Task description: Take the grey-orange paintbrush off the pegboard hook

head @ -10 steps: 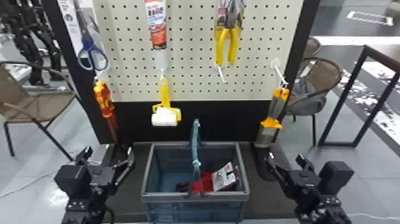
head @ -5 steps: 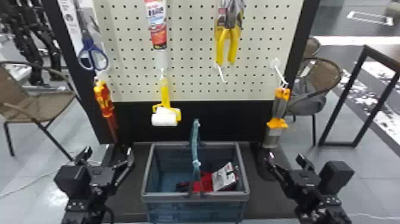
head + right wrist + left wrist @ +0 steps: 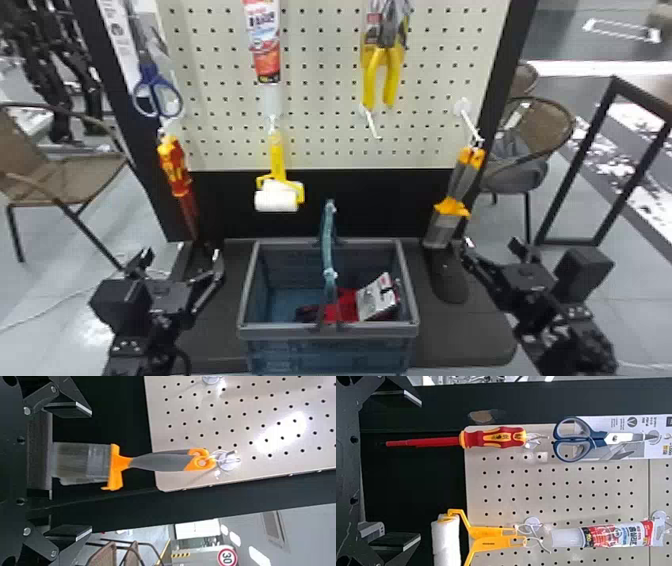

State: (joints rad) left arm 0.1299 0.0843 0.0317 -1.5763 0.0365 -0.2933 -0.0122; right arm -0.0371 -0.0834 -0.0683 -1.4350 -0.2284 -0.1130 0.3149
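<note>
Head view: can see the grey-orange paintbrush [image 3: 459,182] toward the right side of the pegboard [image 3: 325,100], hung by the top of the handle from a white hook [image 3: 470,125], bristles down and slightly tilted. Can find the right gripper [image 3: 491,245] just beside the bristle end, with fingers spread and no grip on anything. Can find the left gripper [image 3: 181,257] low on the left, near the tip of a red-and-yellow screwdriver [image 3: 175,170], likewise parted and holding nothing.

Right wrist view: can make out the bristles in line with the gap between the right gripper's [image 3: 92,473] two fingers, touching neither, and the handle's orange end on the hook. Left wrist view: can make out wide-set fingers on the left gripper [image 3: 420,471], with the screwdriver and a yellow paint roller [image 3: 277,197] hung farther off.

Higher up, can see blue-handled scissors [image 3: 150,85] at the left, a red-and-white tube [image 3: 264,45] above the roller, and yellow-handled pliers [image 3: 382,75] between tube and paintbrush. Below the pegboard, can see a blue-grey basket [image 3: 280,331] with a red item [image 3: 347,307] and a pale card [image 3: 377,300] inside.
</note>
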